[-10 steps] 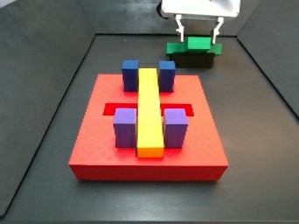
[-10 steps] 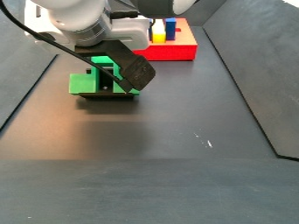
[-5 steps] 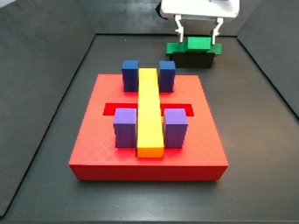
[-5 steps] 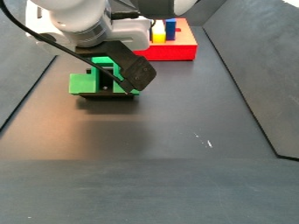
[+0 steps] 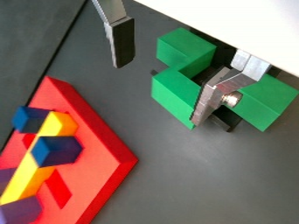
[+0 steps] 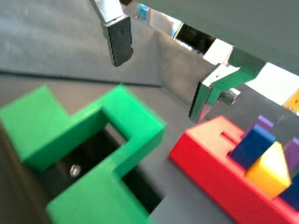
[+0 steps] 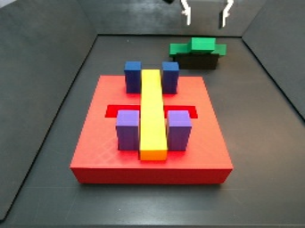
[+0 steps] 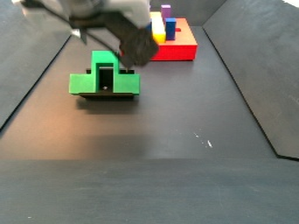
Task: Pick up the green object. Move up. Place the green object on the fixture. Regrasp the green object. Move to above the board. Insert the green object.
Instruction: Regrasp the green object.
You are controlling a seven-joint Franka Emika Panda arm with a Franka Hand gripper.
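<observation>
Release looks done: gripper (image 7: 205, 12) has lifted clear of the green object (image 7: 197, 46) since half a second ago, when it sat right down over the piece.

Side view from the board end: only the two finger tips show at the top edge, spread, nothing between them. Green object sits on the fixture (image 7: 198, 61) at the far edge of the floor, beyond the board (image 7: 152, 142). Board carries the yellow bar (image 7: 152, 111), blue blocks (image 7: 135, 76) and purple blocks (image 7: 127, 129).

Side view from the other end: gripper (image 8: 122, 35) is motion-blurred, up and off the green object (image 8: 104, 77), which sits untouched on the fixture (image 8: 107, 94) near the left edge of the floor. Board (image 8: 170, 44) well apart behind it.

Wrist view: fingers (image 5: 121, 39) are wide apart, jaws open and empty. Green object (image 5: 216, 85) is below, one finger plate crossing in front of it; contact can't be judged here. Board corner (image 5: 65, 149) near.

Wrist view, other camera: gripper (image 6: 170, 70) same story, fingers apart above the green object (image 6: 82, 144), dark fixture (image 6: 117, 179) visible under its arms, board (image 6: 228, 171) just beside.

Judgement: place-on-fixture step finished; no regrasp looks needed, so the gripper likely just needs to back away from the piece.
</observation>
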